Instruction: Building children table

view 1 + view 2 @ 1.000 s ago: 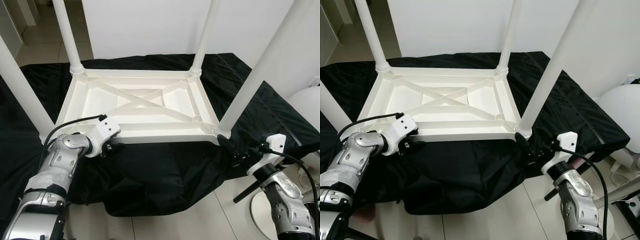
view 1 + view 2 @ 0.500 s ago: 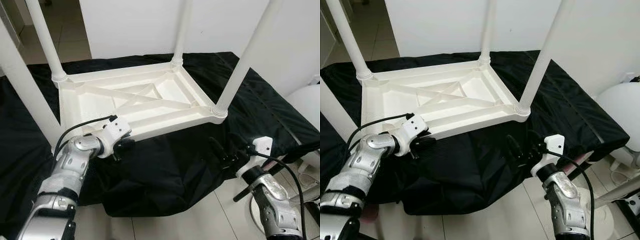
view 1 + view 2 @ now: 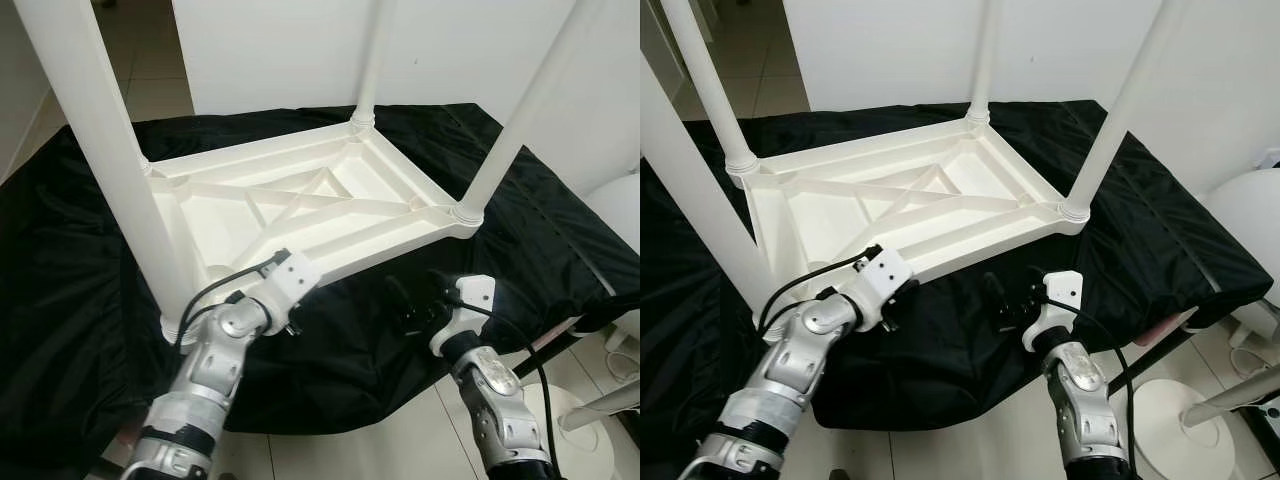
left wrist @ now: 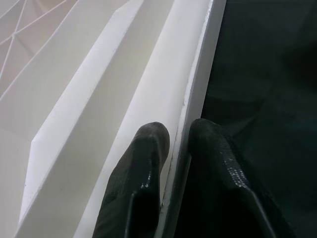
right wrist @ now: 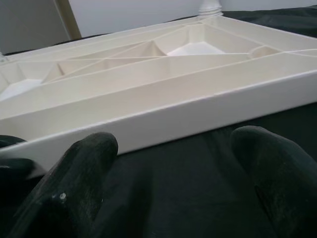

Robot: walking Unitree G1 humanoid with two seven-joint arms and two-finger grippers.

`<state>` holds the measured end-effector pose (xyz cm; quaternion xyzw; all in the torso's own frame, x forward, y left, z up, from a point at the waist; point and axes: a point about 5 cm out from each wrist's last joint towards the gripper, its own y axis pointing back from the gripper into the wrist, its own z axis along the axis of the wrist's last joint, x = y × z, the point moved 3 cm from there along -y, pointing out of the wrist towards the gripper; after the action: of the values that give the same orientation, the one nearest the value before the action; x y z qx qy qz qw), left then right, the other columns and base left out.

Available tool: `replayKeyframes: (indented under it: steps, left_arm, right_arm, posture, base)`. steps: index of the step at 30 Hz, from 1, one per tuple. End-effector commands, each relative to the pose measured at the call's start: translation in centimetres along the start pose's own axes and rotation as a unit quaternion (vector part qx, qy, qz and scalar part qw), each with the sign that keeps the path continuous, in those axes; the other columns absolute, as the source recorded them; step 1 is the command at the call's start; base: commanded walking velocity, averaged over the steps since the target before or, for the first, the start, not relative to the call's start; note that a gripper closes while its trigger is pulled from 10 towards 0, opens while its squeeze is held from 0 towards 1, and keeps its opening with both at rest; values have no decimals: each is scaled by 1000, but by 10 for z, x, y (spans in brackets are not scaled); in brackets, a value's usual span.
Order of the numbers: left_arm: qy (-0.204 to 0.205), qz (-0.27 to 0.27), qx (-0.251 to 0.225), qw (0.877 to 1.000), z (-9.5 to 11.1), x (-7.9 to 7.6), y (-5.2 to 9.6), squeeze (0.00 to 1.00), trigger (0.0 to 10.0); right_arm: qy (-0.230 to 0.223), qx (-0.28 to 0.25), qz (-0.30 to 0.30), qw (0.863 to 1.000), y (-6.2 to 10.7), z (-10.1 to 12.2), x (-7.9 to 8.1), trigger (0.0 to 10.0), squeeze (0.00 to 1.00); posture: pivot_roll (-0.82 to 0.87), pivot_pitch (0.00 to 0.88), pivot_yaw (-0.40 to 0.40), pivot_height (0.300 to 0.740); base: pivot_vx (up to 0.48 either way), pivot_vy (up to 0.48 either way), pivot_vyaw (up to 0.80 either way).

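Rotated since before, your table (image 3: pixel 300 200) stays pinched at its rim by the left gripper (image 4: pixel 176 144); the right gripper (image 5: pixel 173 153) hangs open nearby.

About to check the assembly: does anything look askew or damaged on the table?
No damage shows. The white table lies upside down on the black cloth, legs up, sitting skewed to the cloth's edge. The left claw pinches its near rim; the right claw is open, apart from it.

text: none legible | labels: none | brands: none | numbers: 0 readable
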<state>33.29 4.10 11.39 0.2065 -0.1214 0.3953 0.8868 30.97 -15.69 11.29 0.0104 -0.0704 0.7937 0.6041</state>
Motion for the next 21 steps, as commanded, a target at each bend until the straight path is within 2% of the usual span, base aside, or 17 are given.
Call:
replayKeyframes:
  steps: [1, 6, 7, 8, 13, 14, 18, 20, 21]
  left_arm:
    - [-18, -20, -20, 999, 16, -16, -6, 0, 10000]
    - [-7, -18, -26, 999, 16, -16, -3, 0, 10000]
    - [2, -15, -29, 999, 16, -14, -2, 816, 10000]
    - [9, -11, -32, 999, 17, -12, 0, 1000, 10000]
    - [18, 2, -52, 999, 23, -6, 3, 1000, 10000]
    - [15, -25, -105, 994, 38, -7, 15, 0, 10000]
    - [-1, -47, -139, 989, 45, -11, 25, 0, 10000]
    - [8, -87, -182, 979, 50, -14, 44, 0, 10000]
    - [8, -87, -182, 979, 50, -14, 44, 0, 10000]
  right_arm:
    - [0, 10, -6, 1000, 0, -6, 1, 10000, 0]
    - [5, 12, -16, 1000, 1, -8, 1, 10000, 0]
    - [5, 14, -22, 1000, 1, -9, 0, 10000, 0]
    - [6, 14, -28, 999, 2, -10, -1, 10000, 0]
    - [4, 16, -44, 999, 1, -11, -5, 10000, 0]
    - [-1, 17, -81, 997, -3, -12, -13, 10000, 0]
    - [-5, 15, -96, 995, -6, -12, -15, 10000, 0]
    - [-8, 19, -114, 993, -13, -14, -18, 10000, 0]
    - [-8, 19, -114, 993, -13, -14, -18, 10000, 0]
  posture:
    - [-53, 54, -16, 740]
    - [-57, 57, -15, 740]
    - [-59, 58, -14, 740]
    - [-58, 58, -14, 740]
    - [-59, 59, -14, 740]
    - [-58, 58, -13, 740]
    - [-58, 58, -13, 740]
    - [-55, 58, -14, 740]
    - [-55, 58, -14, 740]
  base:
    - [0, 0, 0]
    - [0, 0, 0]
    - [0, 0, 0]
    - [0, 0, 0]
    - [0, 0, 0]
    - [0, 0, 0]
    - [0, 0, 0]
    - [0, 0, 0]
    - [0, 0, 0]
